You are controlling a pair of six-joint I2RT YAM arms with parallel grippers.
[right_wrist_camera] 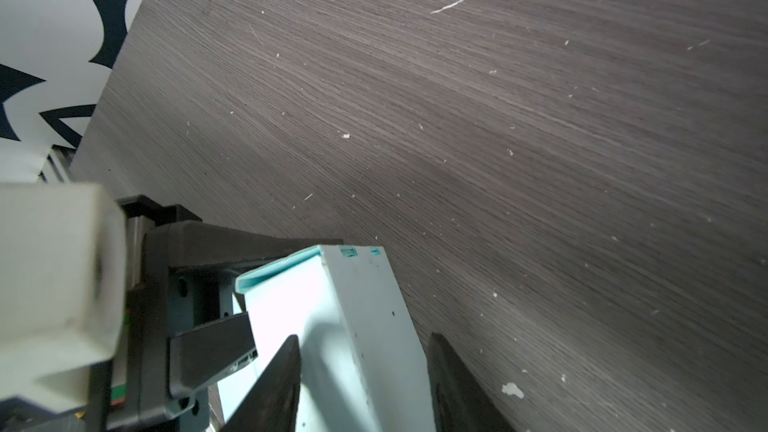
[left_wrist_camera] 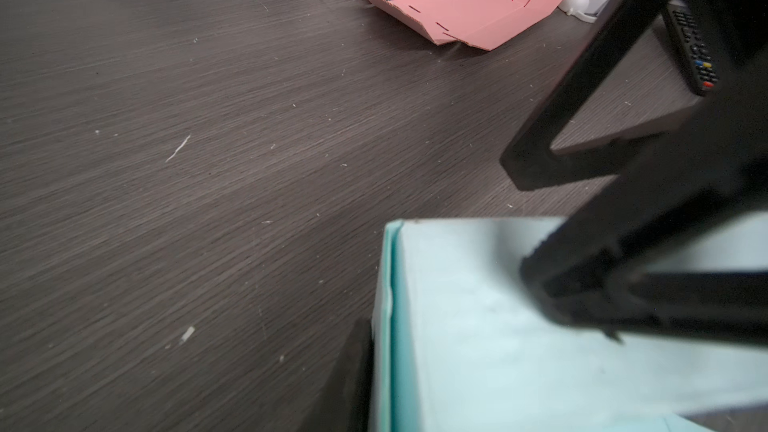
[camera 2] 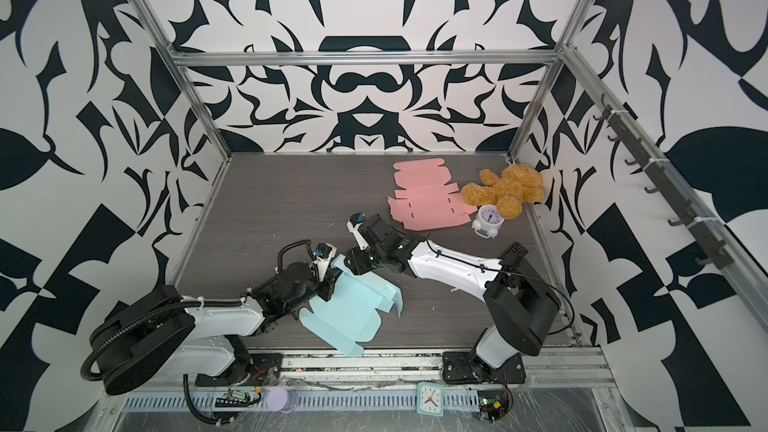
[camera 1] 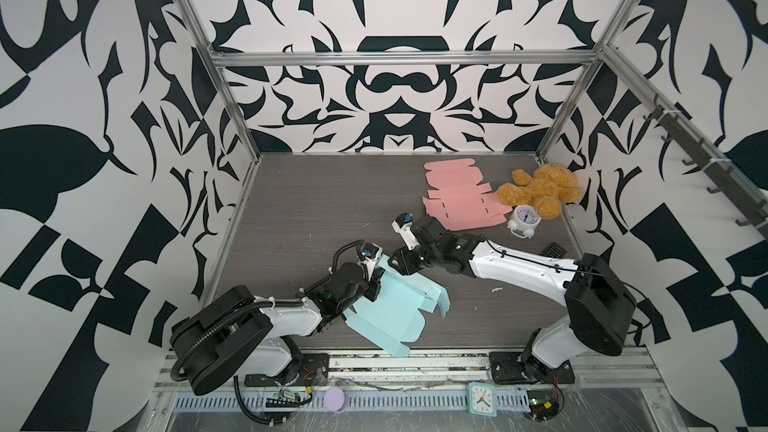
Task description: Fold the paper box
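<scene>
One teal paper box (camera 1: 390,313), left hand (right_wrist_camera: 293,286) clamping it, right hand (right_wrist_camera: 365,347) parted astride

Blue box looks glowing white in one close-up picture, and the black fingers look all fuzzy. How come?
In the right wrist view, glare washes one panel of the light blue box out to near white, and the white housing beside it is out of focus. In the left wrist view, the black fingers of the right gripper sit very close to the lens, so they blur. Both top views are sharp and evenly lit.
</scene>
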